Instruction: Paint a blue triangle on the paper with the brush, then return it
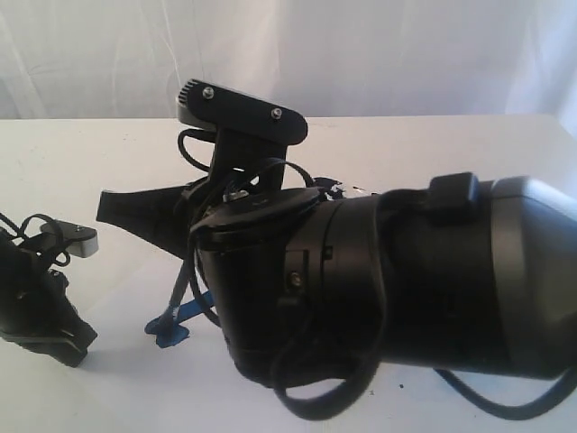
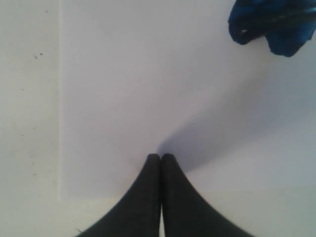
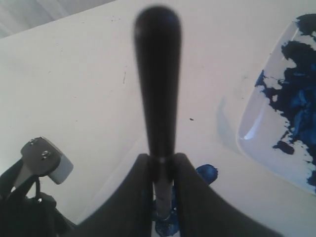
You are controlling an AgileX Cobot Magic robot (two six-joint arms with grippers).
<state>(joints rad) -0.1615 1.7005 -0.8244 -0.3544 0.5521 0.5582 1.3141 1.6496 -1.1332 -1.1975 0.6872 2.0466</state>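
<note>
Right gripper (image 3: 161, 163) fingers clamped on the black handle of the brush (image 3: 157, 84), bristle end down at the blue paint (image 1: 169, 327) on the paper (image 2: 123, 98), lower left of centre in the exterior view. Left gripper (image 2: 160, 157) fingers pressed together, holding nothing, over the paper. Smeared white dish (image 3: 276, 123) sits near the brush tip.

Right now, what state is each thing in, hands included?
brush: gripped, near upright, tip down at the paper.
right hand: shut on the brush.
left hand: shut, empty, over the paper.
paper: flat, marked blue.
blue triangle: some strokes show; whether it is finished cannot be told.
dish: smeared blue inside.
</note>
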